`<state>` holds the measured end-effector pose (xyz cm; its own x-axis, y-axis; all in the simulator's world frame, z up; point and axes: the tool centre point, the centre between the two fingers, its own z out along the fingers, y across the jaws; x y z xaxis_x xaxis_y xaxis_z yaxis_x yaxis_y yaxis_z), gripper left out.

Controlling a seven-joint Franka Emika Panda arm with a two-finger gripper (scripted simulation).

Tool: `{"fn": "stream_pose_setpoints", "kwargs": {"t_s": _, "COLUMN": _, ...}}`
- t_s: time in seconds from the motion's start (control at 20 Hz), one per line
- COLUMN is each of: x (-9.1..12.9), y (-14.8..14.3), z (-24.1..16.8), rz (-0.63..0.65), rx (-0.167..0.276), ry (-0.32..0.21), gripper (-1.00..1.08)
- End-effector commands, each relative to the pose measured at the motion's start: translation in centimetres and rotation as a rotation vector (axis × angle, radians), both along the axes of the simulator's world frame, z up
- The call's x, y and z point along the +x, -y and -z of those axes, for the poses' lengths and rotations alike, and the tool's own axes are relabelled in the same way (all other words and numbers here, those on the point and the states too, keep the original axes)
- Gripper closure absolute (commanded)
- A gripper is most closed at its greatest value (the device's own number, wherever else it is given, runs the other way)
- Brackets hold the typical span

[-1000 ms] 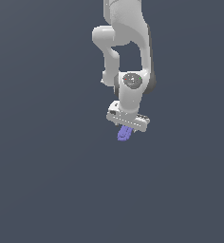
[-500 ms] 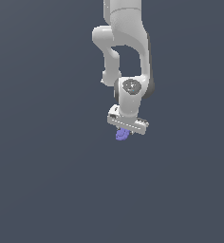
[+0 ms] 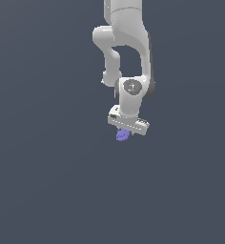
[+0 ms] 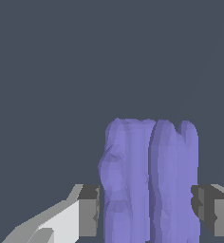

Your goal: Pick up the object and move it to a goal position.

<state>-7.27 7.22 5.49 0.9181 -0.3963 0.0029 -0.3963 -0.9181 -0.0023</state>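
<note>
Violet-blue and ridged, the small elongated lump with its long lobes (image 4: 149,180) stands between my two grey finger pads (image 4: 88,210), and I have them close to its two sides. In the wrist view the lump fills the middle and lower part of the frame, and only the right pad seems to meet its flank, with a narrow gap at the left pad, so I do not yet judge the grip to be firm. The ridges run along the lump, in line with my fingers, and I think this is why I take it across its narrow width: the pads reach around it easily there.

In the exterior view my white gripper with grey fingertips (image 3: 126,132) is a little below the centre of the frame, and the lump (image 3: 122,136) shows only as a small violet shape under the white crossbar, mostly covered by my hand. The smooth white robot arm (image 3: 128,57) comes down from the top of the frame, with the wrist pointing down.

No goal marker is visible in either view, so I cannot say how far away the goal is.
</note>
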Motion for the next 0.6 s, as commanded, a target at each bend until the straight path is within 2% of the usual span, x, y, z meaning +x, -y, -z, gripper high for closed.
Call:
{"fn": "stream_pose_setpoints", "kwargs": {"t_s": 0.0, "x": 0.0, "y": 0.1, "z": 0.0, "rz": -0.001, "rx": 0.000, "ry": -0.001, "gripper": 1.08}}
{"fn": "stream_pose_setpoints", "kwargs": {"t_s": 0.25, "x": 0.2, "y": 1.6, "z": -1.2, "rz": -0.001, "rx": 0.000, "ry": -0.001, "gripper": 1.08}}
{"fn": "stream_pose_setpoints", "kwargs": {"t_s": 0.55, "x": 0.7, "y": 5.6, "z": -4.4, "rz": 0.000, "rx": 0.001, "ry": -0.002, "gripper": 1.08}}
